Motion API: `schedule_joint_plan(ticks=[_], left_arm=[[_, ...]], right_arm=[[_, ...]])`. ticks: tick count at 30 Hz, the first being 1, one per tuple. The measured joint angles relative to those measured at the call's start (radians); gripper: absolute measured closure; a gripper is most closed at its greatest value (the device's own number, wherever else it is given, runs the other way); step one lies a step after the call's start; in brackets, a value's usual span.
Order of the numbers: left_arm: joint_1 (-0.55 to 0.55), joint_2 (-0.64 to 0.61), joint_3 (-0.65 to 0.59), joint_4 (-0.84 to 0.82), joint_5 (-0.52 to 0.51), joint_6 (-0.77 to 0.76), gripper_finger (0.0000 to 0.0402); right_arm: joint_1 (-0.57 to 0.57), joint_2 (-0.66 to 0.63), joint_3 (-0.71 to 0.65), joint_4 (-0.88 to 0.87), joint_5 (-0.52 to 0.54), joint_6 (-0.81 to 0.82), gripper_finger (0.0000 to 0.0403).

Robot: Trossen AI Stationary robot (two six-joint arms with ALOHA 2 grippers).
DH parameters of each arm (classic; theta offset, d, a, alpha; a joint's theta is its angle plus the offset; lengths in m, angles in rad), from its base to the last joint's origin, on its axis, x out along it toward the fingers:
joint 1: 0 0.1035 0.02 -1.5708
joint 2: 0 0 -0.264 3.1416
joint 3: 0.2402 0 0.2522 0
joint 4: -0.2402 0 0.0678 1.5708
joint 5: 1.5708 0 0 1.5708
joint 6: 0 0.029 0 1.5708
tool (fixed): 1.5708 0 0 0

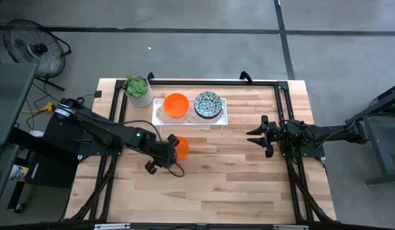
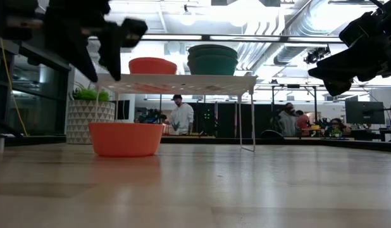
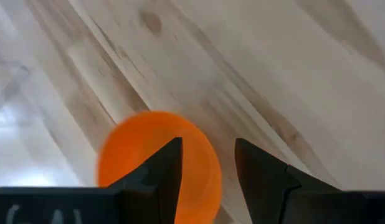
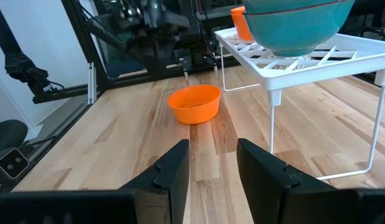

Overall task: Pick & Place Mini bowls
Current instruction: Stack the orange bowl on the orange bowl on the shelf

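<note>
1. The left claw (image 1: 164, 160) is being held open above the bench (image 1: 236, 179), gripping nothing, just over an orange bowl (image 1: 180, 146).
2. That orange bowl is sitting on the bench in front of the rack (image 1: 218, 119), apart from it.
3. A second orange bowl (image 1: 176, 105) and stacked patterned bowls (image 1: 208, 104) are being carried side by side on the rack.
4. The right claw (image 1: 256, 137) is being held open and empty, off the bench, to the right of the rack.
</note>
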Motion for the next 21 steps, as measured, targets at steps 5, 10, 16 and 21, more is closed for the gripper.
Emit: schedule_joint_plan(ticks=[5,10,16,21], left_arm=[[0.000,0.107,0.078,-0.116,0.000,-0.131,0.0259],[0.000,0.171,0.124,-0.160,-0.001,-0.199,0.0259],[0.000,0.223,0.134,-0.157,-0.032,-0.280,0.0259],[0.000,0.263,0.133,-0.156,-0.053,-0.302,0.0259]], right_arm=[[0.000,0.000,0.000,0.000,0.000,0.000,0.0281],[0.000,0.000,0.000,0.000,0.000,0.000,0.0281],[0.000,0.000,0.000,0.000,0.000,0.000,0.0281],[0.000,0.000,0.000,0.000,0.000,0.000,0.0281]])
